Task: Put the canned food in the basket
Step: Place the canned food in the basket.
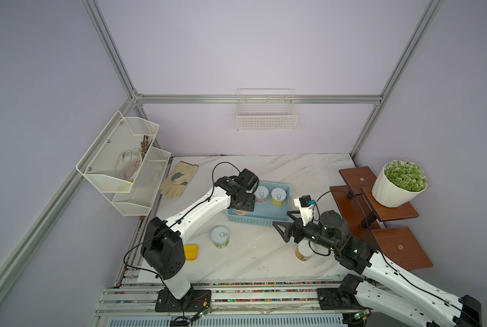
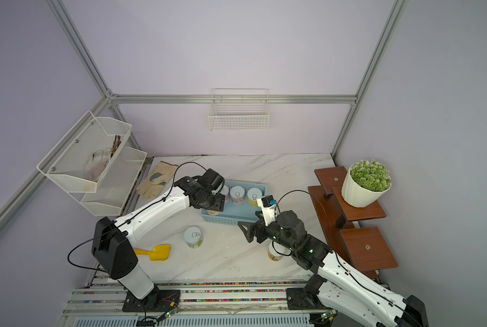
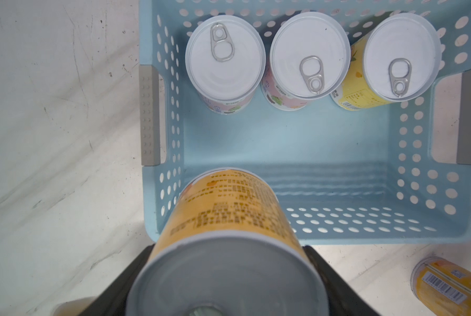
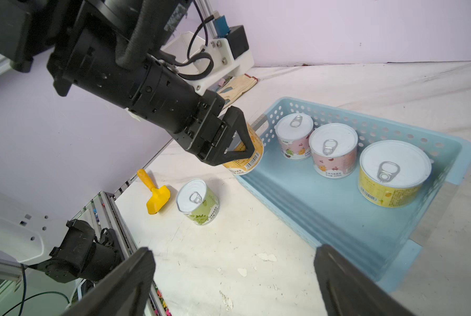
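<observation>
Orange-labelled can (image 3: 228, 208) with barcode and illegible print sits clamped in left tool (image 3: 226, 262); right tool (image 4: 234, 270) gapes empty.

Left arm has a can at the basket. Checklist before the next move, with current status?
1. Grip: left gripper shut on the held can: ok.
2. Held can upright: not ok, it is tilted.
3. Held can clear of the basket rim: cannot tell; it hangs at a corner.
4. Landing spot: ok. The basket's near half is bare, and the row of three cans stands along the far side.
5. Right gripper out of the way: ok; it is open, holds nothing and is outside the basket.
6. All cans collected: not ok. The green-labelled can and the can under the right arm stand on the table.
</observation>
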Robot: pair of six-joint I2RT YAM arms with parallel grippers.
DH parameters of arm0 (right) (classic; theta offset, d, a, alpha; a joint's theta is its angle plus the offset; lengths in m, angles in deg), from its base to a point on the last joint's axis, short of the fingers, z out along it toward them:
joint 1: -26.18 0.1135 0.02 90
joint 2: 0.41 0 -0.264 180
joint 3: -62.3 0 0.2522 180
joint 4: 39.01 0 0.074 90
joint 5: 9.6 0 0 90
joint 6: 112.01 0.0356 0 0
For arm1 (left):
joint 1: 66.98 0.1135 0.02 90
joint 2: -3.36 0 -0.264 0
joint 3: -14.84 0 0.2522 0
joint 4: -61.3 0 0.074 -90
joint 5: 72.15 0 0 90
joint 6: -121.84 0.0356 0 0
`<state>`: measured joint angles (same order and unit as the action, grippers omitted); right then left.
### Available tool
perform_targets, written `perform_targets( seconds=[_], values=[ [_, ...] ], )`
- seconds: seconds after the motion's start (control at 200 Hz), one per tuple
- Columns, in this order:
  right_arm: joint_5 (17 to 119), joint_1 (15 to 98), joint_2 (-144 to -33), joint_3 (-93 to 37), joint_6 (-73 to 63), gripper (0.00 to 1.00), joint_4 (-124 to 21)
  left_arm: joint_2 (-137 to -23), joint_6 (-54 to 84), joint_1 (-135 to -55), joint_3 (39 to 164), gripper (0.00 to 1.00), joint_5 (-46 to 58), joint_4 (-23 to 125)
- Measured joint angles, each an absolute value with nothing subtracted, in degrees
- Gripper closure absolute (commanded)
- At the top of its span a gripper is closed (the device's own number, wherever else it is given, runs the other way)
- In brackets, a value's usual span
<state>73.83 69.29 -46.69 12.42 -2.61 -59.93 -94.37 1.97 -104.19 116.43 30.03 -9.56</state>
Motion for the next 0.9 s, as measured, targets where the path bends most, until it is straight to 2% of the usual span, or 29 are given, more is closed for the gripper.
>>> perform_targets(
  seconds=[0.45,0.9],
  values=[
    [76.5,68.7,-46.7,12.4,-2.6,0.04,-62.7,-103.7,5.6,-102.4,122.6,1.0,30.0,-10.0],
    [76.5,68.7,-46.7,13.0,-2.6,0.04,-63.4,-108.6,6.1,-100.8,123.1,1.0,28.6,-8.9]
  ],
)
